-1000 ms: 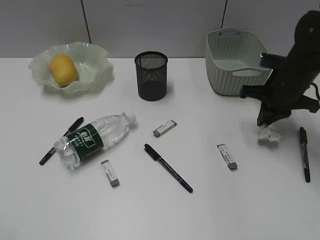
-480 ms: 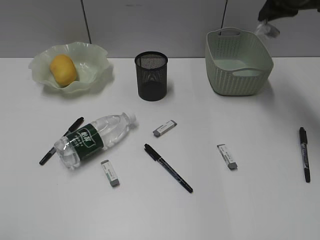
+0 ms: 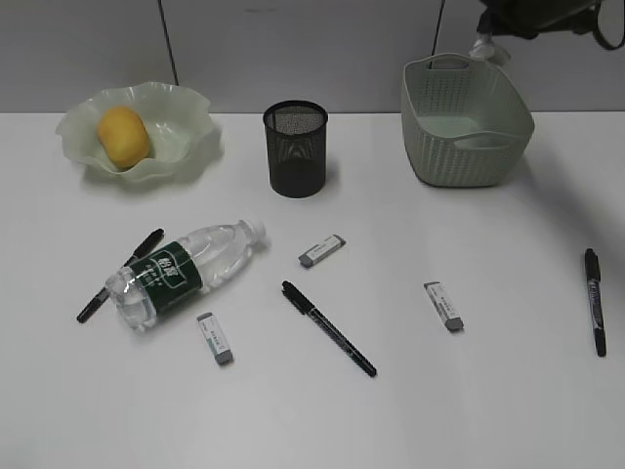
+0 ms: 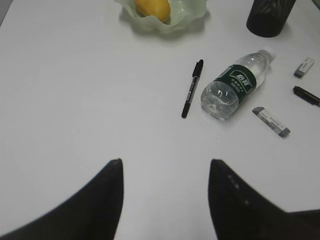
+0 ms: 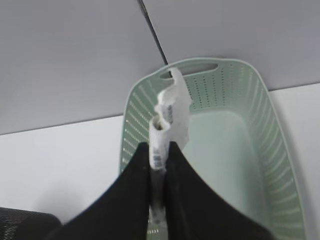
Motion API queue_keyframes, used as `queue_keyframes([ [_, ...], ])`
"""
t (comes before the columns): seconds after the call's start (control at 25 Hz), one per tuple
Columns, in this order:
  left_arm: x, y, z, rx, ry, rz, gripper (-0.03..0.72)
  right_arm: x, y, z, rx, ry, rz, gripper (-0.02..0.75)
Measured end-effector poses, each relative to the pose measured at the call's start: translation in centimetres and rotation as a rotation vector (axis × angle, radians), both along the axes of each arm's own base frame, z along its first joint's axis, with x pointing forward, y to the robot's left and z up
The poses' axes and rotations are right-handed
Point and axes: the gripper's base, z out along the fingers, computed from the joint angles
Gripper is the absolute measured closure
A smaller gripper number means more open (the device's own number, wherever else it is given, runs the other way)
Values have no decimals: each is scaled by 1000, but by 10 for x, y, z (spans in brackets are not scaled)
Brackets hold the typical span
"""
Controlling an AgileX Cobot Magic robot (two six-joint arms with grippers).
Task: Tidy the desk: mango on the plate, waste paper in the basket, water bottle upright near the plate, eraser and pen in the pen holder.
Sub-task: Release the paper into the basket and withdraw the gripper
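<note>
While right pincer (image 5: 159,200) clamps waste paper (image 5: 170,125) above basket (image 5: 280,165), left pincer (image 4: 165,200) gapes.

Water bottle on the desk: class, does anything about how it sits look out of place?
Yes. The water bottle lies on its side on the desk, cap pointing toward the pen holder, with a pen beside it. It is well short of the plate, not upright near it.
</note>
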Motion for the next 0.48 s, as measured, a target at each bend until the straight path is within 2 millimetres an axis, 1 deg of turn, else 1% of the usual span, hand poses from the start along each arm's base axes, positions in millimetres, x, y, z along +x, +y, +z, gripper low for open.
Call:
queue_keyframes([
  [0.08,0,0,0,1,0,1,274,6,1,-23,-7,38,-1,615],
  [0.12,0,0,0,1,0,1,274,8,1,-32,-9,54,-1,561],
  [0.2,0,0,0,1,0,1,274,11,2,-49,-14,84,-2,407],
  [0.28,0,0,0,0,0,0,274,12,2,-58,-19,101,-1,262],
  [0.32,0,0,0,1,0,0,274,12,2,-58,-22,102,1,202],
  [0.4,0,0,0,2,0,1,274,12,2,-58,-25,100,2,148],
  [0.48,0,0,0,2,0,1,274,12,2,-55,-29,96,6,136],
])
